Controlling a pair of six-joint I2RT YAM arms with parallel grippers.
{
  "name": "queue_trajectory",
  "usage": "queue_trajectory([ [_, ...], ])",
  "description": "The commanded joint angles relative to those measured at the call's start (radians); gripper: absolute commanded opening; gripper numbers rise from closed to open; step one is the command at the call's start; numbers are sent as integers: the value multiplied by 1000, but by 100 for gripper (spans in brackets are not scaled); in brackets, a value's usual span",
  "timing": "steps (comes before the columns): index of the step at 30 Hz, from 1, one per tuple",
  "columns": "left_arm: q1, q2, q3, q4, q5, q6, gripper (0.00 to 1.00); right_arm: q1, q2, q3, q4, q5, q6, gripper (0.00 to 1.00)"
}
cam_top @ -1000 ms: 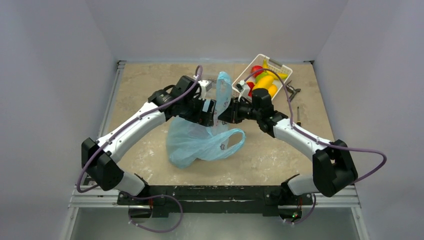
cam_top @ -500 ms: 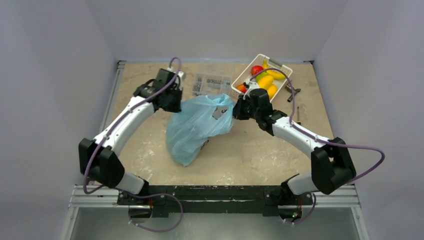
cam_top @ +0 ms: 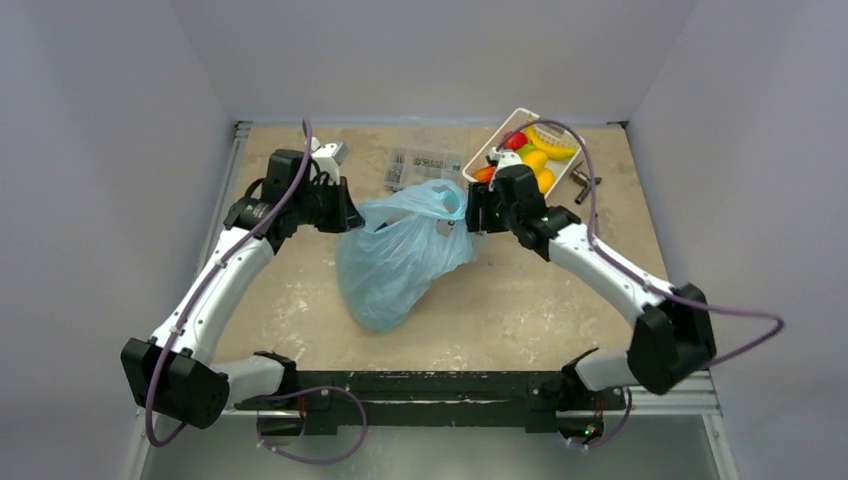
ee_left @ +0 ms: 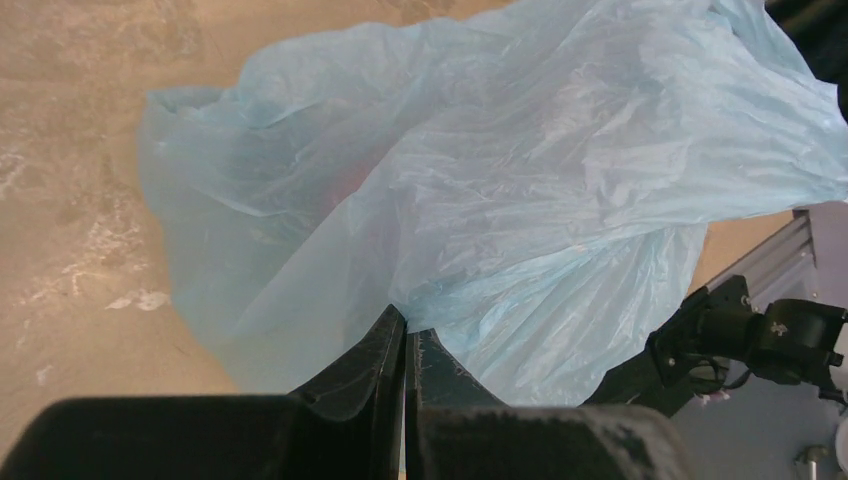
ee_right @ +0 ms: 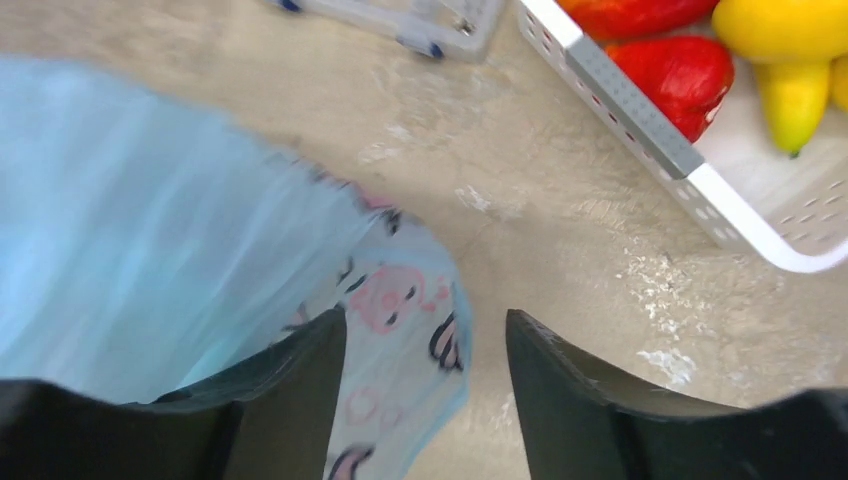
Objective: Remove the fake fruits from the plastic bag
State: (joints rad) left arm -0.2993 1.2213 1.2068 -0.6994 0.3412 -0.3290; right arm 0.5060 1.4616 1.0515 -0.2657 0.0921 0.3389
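The light blue plastic bag [cam_top: 400, 255] lies crumpled in the middle of the table, stretched up between my two arms. My left gripper [cam_top: 348, 215] is shut on the bag's left upper edge; in the left wrist view its jaws [ee_left: 405, 335] pinch a fold of the plastic bag [ee_left: 500, 180]. My right gripper [cam_top: 468, 210] stands open at the bag's right upper corner. In the right wrist view the printed edge of the bag [ee_right: 400, 300] hangs loose between the spread fingers of the right gripper [ee_right: 425, 318]. The fake fruits are in a white basket.
A white basket [cam_top: 500, 143] with red and yellow fruits stands at the back right, close behind my right gripper; its rim [ee_right: 640, 110] shows in the right wrist view. A clear parts box [cam_top: 425, 165] lies behind the bag. A metal tool [cam_top: 583, 185] lies right of the basket.
My left gripper shut on the bag and pulled its edge to the left. The right gripper, shut on the bag's right edge half a second ago, has opened and let the plastic go.
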Motion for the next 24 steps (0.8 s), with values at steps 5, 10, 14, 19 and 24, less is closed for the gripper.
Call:
queue_trajectory([
  [5, 3, -42, -56, 109, 110, -109, 0, 45, -429, -59, -116, -151, -45, 82],
  [10, 3, -52, -59, 98, 107, -113, 0, 285, -581, -237, 110, -204, -164, 93],
  [14, 3, -55, -58, 89, 113, -113, 0, 395, -510, -269, 273, -176, -272, 94],
  [19, 4, -50, -53, 85, 132, -119, 0, 417, -375, -266, 454, -120, -445, 97],
  [24, 4, -50, -32, 75, 129, -112, 0, 435, -179, -180, 423, -190, -494, 95],
])
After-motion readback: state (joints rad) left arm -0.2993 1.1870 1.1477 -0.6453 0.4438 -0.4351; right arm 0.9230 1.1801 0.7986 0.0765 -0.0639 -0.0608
